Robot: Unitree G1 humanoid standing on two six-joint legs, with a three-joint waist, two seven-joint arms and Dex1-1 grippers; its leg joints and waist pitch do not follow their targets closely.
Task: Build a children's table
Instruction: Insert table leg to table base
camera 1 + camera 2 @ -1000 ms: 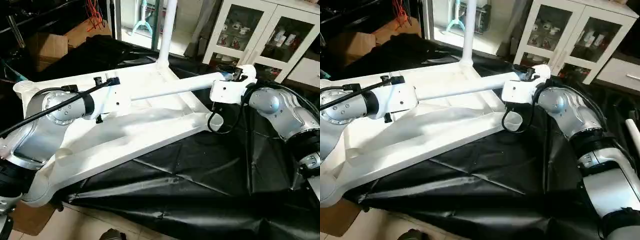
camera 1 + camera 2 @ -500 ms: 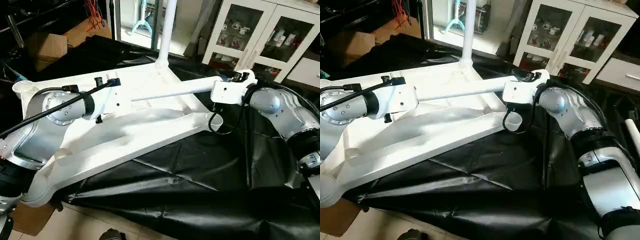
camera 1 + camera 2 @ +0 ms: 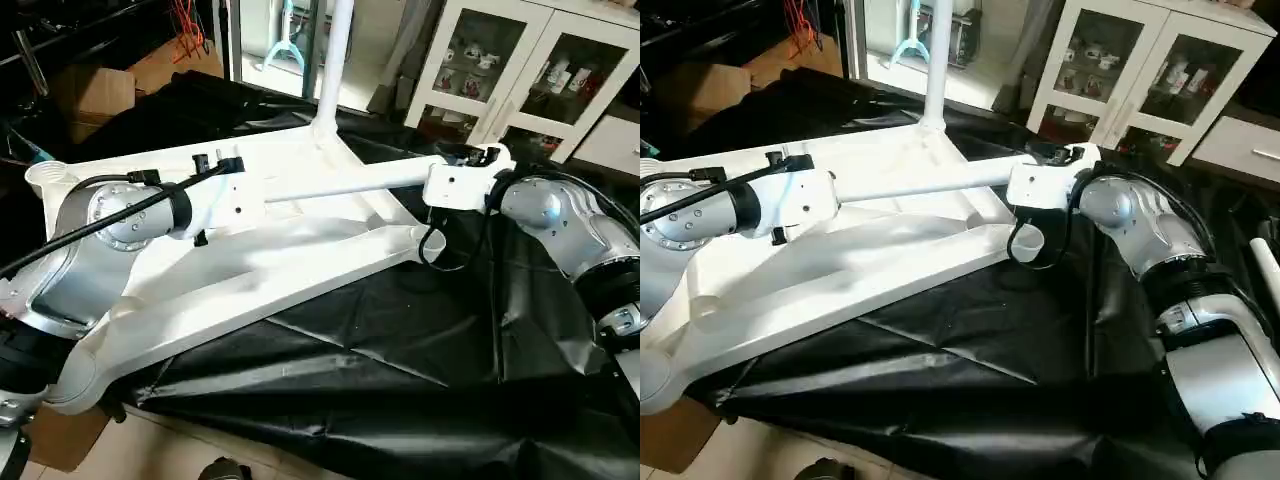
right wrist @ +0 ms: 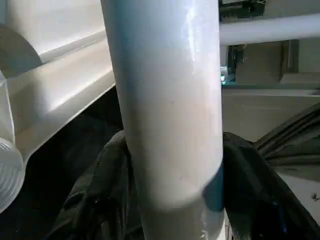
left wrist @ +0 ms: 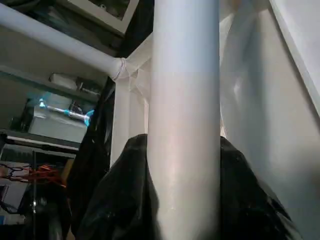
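Tabletop (image 3: 300, 270): upside down on black sheet (image 3: 400, 370), sockets exposed for legs.
Loose leg (image 3: 340, 183): held level above it, end near right-corner socket (image 3: 432, 241).
Left gripper (image 5: 185, 200): clamped on leg.
Right gripper (image 4: 172, 200): clamped on leg.
Fitted leg (image 3: 335, 60): upright at far corner.

No readable text, label, brand, number or sign appears on anything.
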